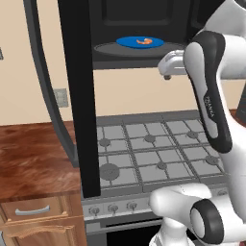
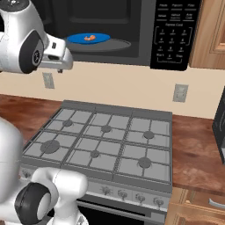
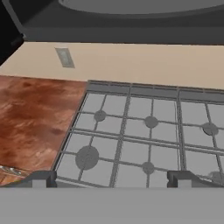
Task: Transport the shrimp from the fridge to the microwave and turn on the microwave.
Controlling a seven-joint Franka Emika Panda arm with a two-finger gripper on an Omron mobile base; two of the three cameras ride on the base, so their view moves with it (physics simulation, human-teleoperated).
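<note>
The microwave (image 2: 173, 33) hangs above the stove with its black door (image 1: 79, 96) swung wide open to the left. Inside, a blue round plate (image 1: 139, 42) (image 2: 88, 38) rests on the grey turntable (image 1: 110, 49) (image 3: 144, 4). The tiny orange-pink shrimp (image 1: 144, 41) (image 2: 91, 37) lies on that plate. My gripper (image 1: 168, 72) (image 2: 61, 66) (image 3: 112, 179) hovers just below and in front of the microwave's lower edge, outside the cavity. It is open, with nothing between the fingers. The fridge is out of view.
A grey gas stove (image 1: 153, 149) (image 2: 105, 140) (image 3: 144, 131) with knobs lies directly below. Brown wooden counter (image 1: 33, 153) (image 3: 35, 113) runs to its left and more counter (image 2: 197, 145) to its right. Wall outlets (image 2: 180, 93) (image 3: 64, 57) sit on the beige backsplash.
</note>
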